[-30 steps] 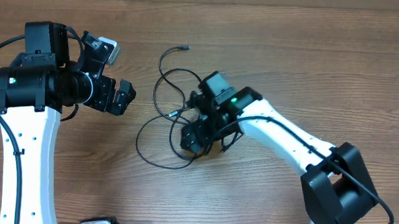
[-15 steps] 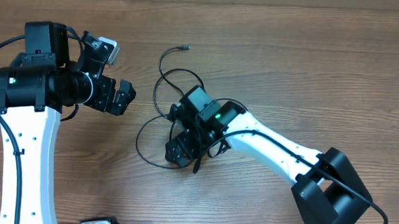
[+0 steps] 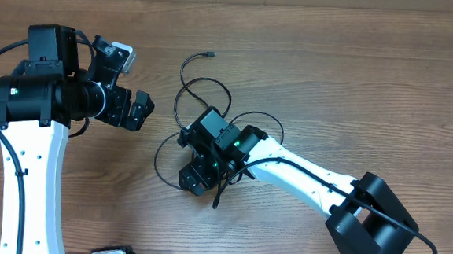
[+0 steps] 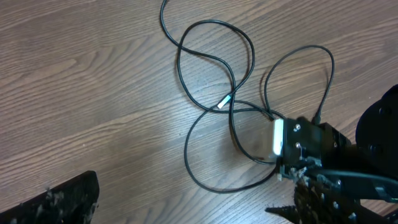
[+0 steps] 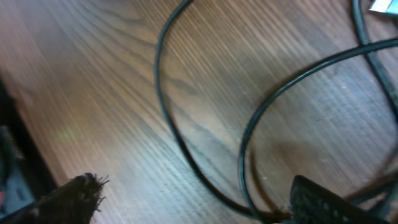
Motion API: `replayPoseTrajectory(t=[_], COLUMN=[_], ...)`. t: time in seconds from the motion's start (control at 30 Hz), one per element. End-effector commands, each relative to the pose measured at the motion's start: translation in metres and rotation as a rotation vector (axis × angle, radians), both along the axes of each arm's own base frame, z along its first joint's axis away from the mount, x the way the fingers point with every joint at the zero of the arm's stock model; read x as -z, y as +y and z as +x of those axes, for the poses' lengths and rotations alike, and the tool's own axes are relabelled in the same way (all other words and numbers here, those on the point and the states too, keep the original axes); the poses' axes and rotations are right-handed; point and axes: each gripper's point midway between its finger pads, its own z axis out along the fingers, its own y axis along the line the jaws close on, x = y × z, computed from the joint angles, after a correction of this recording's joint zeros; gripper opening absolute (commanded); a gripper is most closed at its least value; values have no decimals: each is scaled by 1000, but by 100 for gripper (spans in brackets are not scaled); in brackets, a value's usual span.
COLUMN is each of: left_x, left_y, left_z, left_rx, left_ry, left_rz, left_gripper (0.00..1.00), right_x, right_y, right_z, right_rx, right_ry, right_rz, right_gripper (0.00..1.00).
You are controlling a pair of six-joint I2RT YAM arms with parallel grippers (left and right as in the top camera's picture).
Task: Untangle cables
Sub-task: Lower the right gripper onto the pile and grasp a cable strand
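The cables (image 3: 204, 102) are thin black cords lying in loose overlapping loops on the wooden table, with one plug tip (image 3: 209, 55) at the far end. In the left wrist view the cables (image 4: 217, 74) show a small silver plug tip (image 4: 224, 102) where the loops cross. My right gripper (image 3: 188, 158) is open and low over the near loops. In its wrist view two strands of the cables (image 5: 174, 124) run between the fingertips of my right gripper (image 5: 202, 202), and neither strand is held. My left gripper (image 3: 135, 110) hangs open to the left of the cables, and in its own view my left gripper (image 4: 193, 208) holds nothing.
The right arm (image 3: 311, 168) stretches from the near right corner to the table's middle, across part of the tangle. The left arm's white column (image 3: 26, 178) stands at the left edge. Bare wood table (image 3: 355, 80) lies to the far right.
My right gripper has slid left and toward the near edge, across the cable loops. The left arm has not moved, and the cables lie much as before.
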Motion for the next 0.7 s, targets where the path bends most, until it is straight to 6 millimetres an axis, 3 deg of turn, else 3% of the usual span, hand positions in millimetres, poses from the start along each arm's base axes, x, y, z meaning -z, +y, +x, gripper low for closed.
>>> replayPoseTrajectory(t=[0.0,0.67], left_x=[-4,-4], left_y=[-1,-1], left_z=[0,0], left_rx=[11,11], left_ry=[-11,-11], left_rz=[-7,-7], left_gripper=[99,100], right_x=[12,39], right_y=[-8,-13], right_z=[8,5], right_rx=[20,-2], right_ry=[-45,-86], right_rz=[-57,-37], right_gripper=[100,100])
